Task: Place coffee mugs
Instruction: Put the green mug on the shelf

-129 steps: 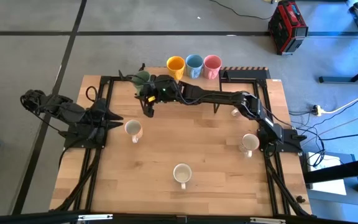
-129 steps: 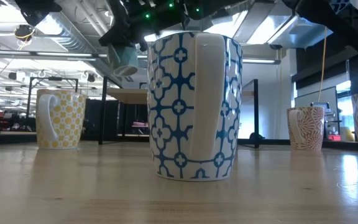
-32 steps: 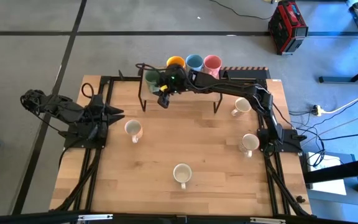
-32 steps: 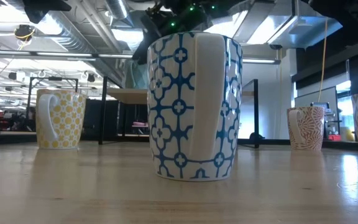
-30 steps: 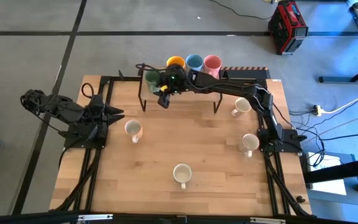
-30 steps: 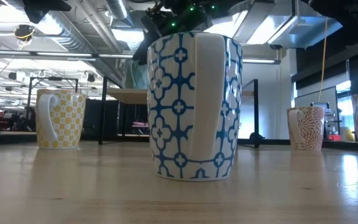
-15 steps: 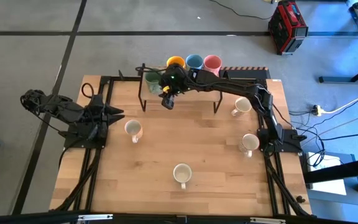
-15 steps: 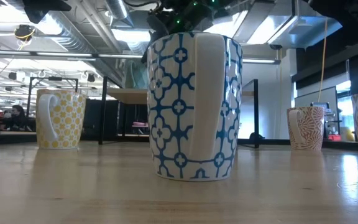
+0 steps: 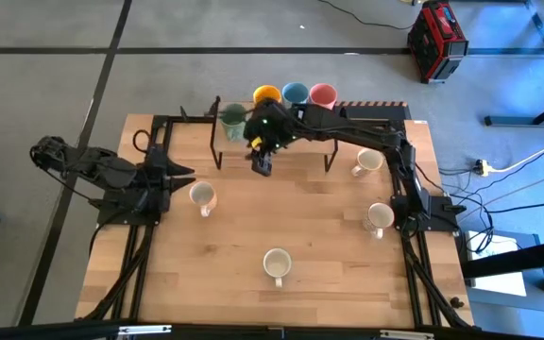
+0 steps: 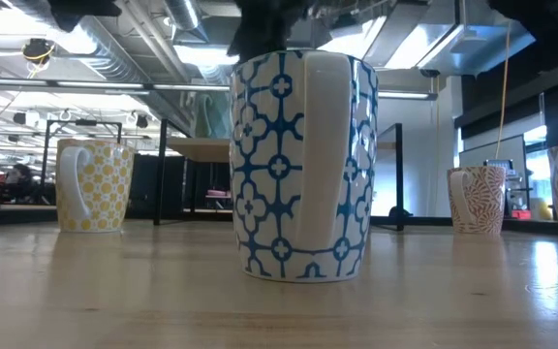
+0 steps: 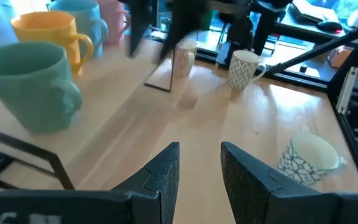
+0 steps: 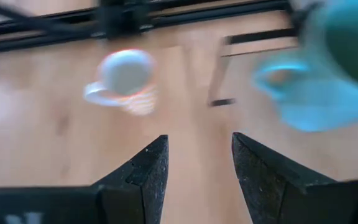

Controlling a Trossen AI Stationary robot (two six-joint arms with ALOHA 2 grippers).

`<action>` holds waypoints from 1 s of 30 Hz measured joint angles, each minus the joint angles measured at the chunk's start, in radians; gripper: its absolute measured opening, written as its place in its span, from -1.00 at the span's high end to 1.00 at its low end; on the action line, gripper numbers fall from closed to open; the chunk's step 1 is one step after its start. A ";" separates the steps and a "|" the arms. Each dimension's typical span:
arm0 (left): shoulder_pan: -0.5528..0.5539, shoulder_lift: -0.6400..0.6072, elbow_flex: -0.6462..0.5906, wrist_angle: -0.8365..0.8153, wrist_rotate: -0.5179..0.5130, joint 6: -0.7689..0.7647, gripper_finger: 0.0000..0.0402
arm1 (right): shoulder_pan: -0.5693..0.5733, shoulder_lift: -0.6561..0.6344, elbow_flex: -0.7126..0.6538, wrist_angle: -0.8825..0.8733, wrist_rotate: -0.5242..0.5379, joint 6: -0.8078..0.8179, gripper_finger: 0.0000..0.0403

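Four coloured mugs — green mug (image 9: 232, 120), orange mug (image 9: 266, 95), blue mug (image 9: 296, 93), pink mug (image 9: 323, 94) — stand in a row on the raised rack (image 9: 217, 139) at the counter's (image 9: 310, 274) far edge. Four cream-white mugs (image 9: 277, 264) remain scattered on the wood. The right gripper (image 9: 262, 163), spread and empty, hangs just beside the green mug; the left gripper (image 9: 183, 172), parted, waits near a white mug — roughly half done.

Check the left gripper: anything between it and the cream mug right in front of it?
Nothing visible does. In the high view the left gripper sits at the table's left side, jaws open and empty, with only bare wood between it and the cream mug. The right gripper is farther back, near the green mug.
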 joint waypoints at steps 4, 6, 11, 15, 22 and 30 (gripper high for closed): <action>0.071 0.038 0.021 0.002 0.033 0.010 0.44 | 0.014 -0.053 0.001 -0.074 -0.052 -0.032 0.17; 0.122 0.064 0.047 0.010 0.041 0.022 0.44 | 0.013 -0.084 0.002 -0.109 -0.043 -0.056 0.17; 0.268 0.154 0.122 0.043 0.053 0.103 0.44 | -0.003 -0.180 0.002 -0.168 -0.018 -0.147 0.17; 0.414 0.263 0.209 0.046 0.119 0.113 0.44 | -0.025 -0.262 0.002 -0.197 -0.019 -0.222 0.17; 0.649 0.422 0.352 0.027 0.356 0.083 0.44 | -0.068 -0.367 0.002 -0.195 -0.045 -0.299 0.17; 0.913 0.611 0.533 -0.074 0.559 0.156 0.26 | -0.126 -0.399 0.002 -0.273 -0.088 -0.322 0.17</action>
